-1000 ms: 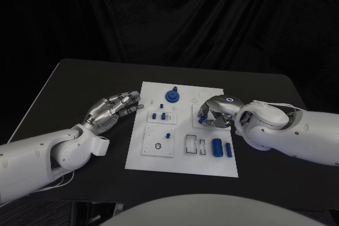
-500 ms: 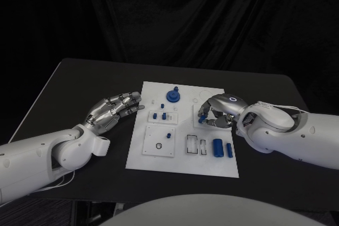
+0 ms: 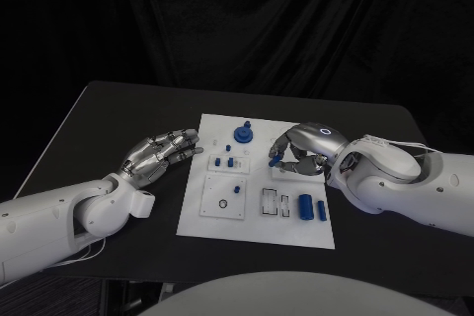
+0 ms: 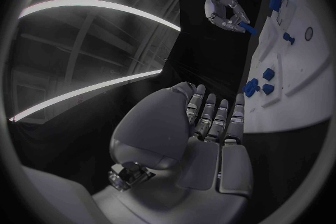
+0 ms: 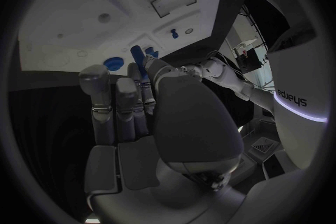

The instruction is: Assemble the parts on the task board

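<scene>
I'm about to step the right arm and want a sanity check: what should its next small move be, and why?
Probably carry the small blue part across to an empty seat on the task board and lower it in. The right hand pinches that part above the board's middle, clear of the surface, while the left hand rests open beside the board's edge, holding nothing.
</scene>
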